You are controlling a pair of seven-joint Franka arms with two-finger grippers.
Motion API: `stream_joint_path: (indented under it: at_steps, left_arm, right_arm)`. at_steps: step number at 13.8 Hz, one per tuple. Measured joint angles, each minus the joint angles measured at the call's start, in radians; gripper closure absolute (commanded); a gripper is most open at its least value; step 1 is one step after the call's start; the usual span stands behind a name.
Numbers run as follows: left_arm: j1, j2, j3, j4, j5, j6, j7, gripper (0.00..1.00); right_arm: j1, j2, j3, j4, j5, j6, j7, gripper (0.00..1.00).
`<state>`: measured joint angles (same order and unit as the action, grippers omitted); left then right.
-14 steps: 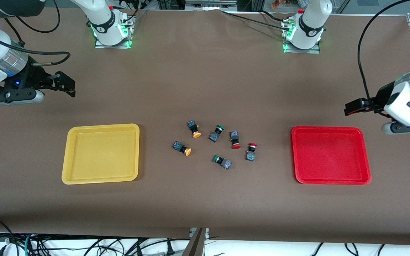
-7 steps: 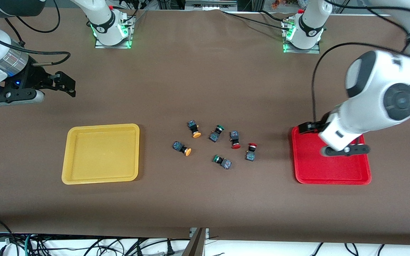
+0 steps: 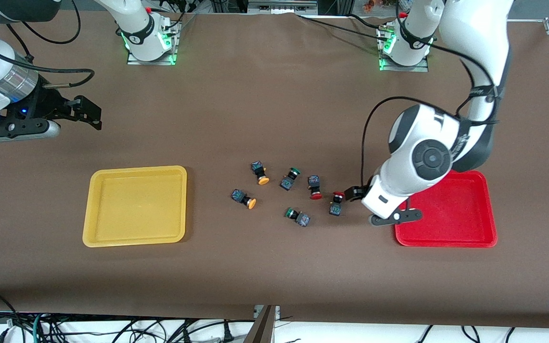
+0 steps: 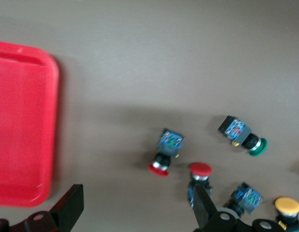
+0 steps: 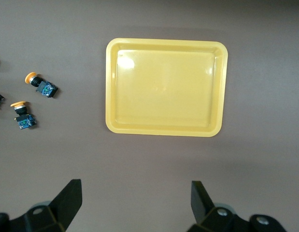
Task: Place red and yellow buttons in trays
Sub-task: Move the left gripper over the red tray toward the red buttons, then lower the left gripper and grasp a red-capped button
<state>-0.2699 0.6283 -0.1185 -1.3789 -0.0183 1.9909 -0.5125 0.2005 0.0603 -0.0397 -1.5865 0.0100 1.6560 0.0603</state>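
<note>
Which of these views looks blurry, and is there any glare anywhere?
Left wrist view: fairly sharp, the red tray and buttons clearly defined. Right wrist view: sharp, with bright glare spots on the yellow tray near its corners. Front view: crisp, evenly lit, soft shadows.

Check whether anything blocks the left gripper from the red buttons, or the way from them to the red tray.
Nothing visible does. The left gripper, open, hangs over bare cloth beside the two red buttons, and only bare table separates them from the red tray.

Glossy yellow plastic tray (image 3: 134, 206), glossy red plastic tray (image 3: 451, 224), dark-bodied switches capped red (image 3: 316, 196), orange-yellow (image 3: 263, 181) and green (image 3: 295, 170), matte brown worktop (image 3: 265, 109).
</note>
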Motion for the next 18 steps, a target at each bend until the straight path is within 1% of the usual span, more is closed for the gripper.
stream_joint_path:
  at_steps: [2, 5, 11, 13, 17, 18]
  left_arm:
    - [-0.041, 0.043, 0.000, 0.000, 0.000, 0.067, -0.046, 0.00]
    - [-0.099, 0.101, 0.001, -0.002, 0.000, 0.128, -0.106, 0.00]
    - [-0.157, 0.169, 0.005, -0.012, 0.008, 0.132, -0.119, 0.00]
    - [-0.179, 0.189, 0.006, -0.012, 0.013, 0.133, -0.154, 0.00]
    - [-0.206, 0.205, 0.010, -0.012, 0.017, 0.134, -0.187, 0.00]
    - [-0.209, 0.208, 0.012, -0.013, 0.022, 0.134, -0.187, 0.03]
  right_arm:
    - [0.000, 0.000, 0.000, 0.000, 0.000, 0.000, 0.000, 0.00]
    - [0.000, 0.000, 0.000, 0.000, 0.000, 0.008, 0.000, 0.00]
    - [0.000, 0.000, 0.000, 0.000, 0.000, 0.017, 0.000, 0.00]
    - [0.000, 0.000, 0.000, 0.000, 0.000, 0.018, 0.000, 0.00]
    - [0.000, 0.000, 0.000, 0.000, 0.000, 0.018, 0.000, 0.00]
    - [0.000, 0.000, 0.000, 0.000, 0.000, 0.018, 0.000, 0.00]
